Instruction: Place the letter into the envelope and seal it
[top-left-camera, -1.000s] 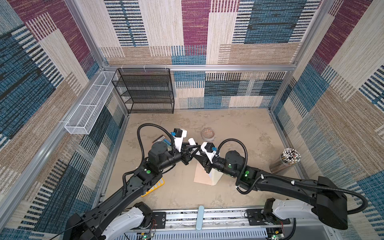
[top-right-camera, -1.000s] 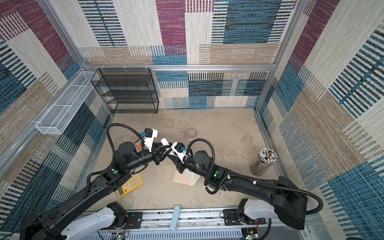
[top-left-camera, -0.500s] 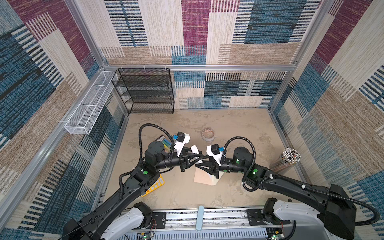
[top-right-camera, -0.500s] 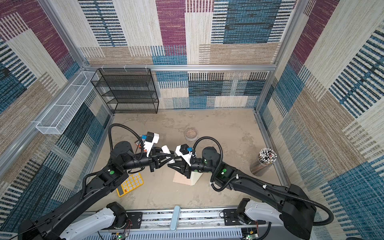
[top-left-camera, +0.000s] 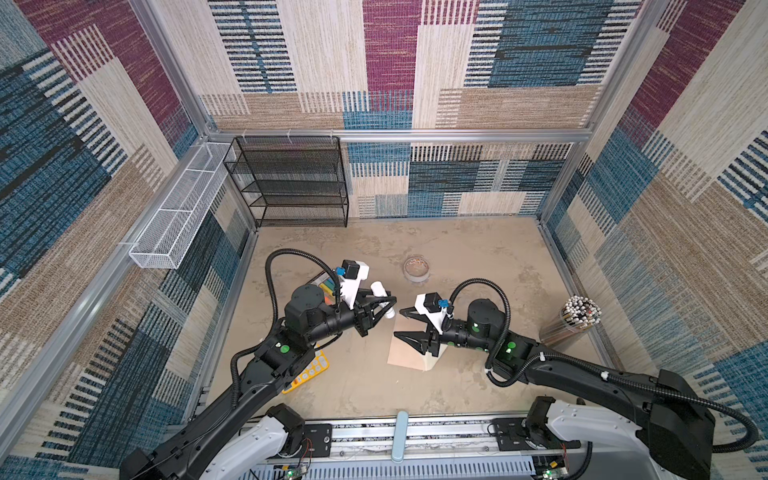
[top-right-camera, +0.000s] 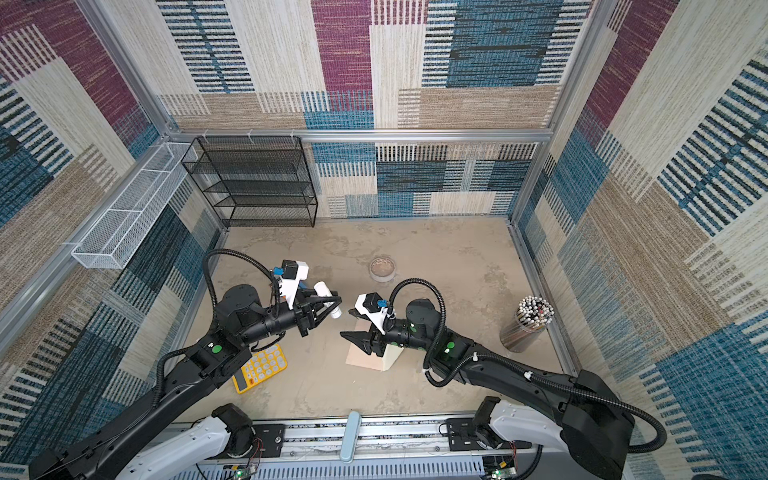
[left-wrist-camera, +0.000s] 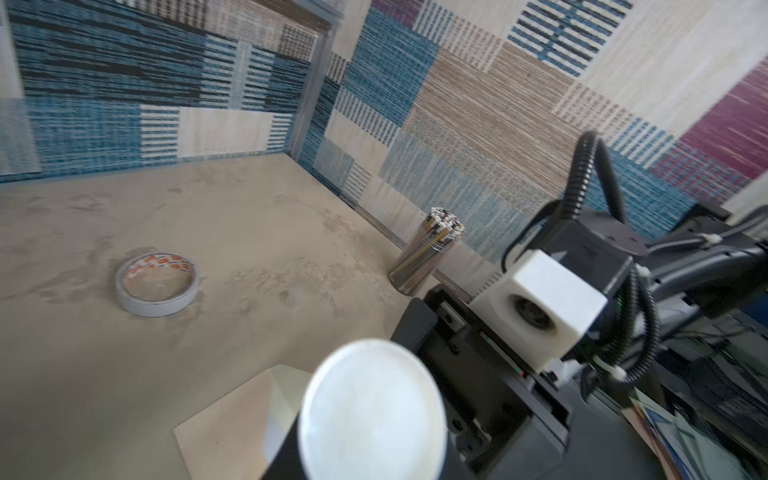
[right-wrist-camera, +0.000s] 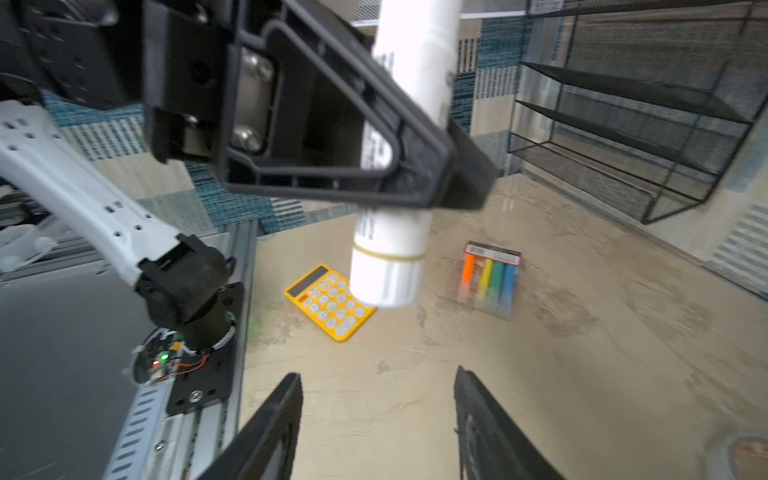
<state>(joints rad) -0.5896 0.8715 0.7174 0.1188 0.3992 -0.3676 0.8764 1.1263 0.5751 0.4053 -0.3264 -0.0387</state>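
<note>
The peach envelope (top-left-camera: 405, 353) lies flat on the table with its cream flap (top-left-camera: 432, 362) folded out, partly under my right gripper; it also shows in the left wrist view as the envelope (left-wrist-camera: 224, 424). The letter is hidden. My left gripper (top-left-camera: 384, 303) hovers left of the envelope, shut on a white tube (right-wrist-camera: 390, 257) held crosswise; the tube's round end (left-wrist-camera: 370, 407) shows at the bottom middle of the left wrist view. My right gripper (top-left-camera: 401, 324) faces it over the envelope, open and empty, with a clear gap to the tube. Its fingers (right-wrist-camera: 270, 428) stand wide apart.
A yellow calculator (top-left-camera: 307, 370) and a marker pack (right-wrist-camera: 490, 278) lie by the left arm. A tape roll (top-left-camera: 417, 268) sits behind the grippers, a pencil cup (top-left-camera: 577, 320) at the right wall. A black wire shelf (top-left-camera: 291, 183) and white basket (top-left-camera: 178, 216) stand back left.
My right gripper was closed up against the tube in the left gripper; it has opened and drawn back to the right. The left gripper keeps the tube.
</note>
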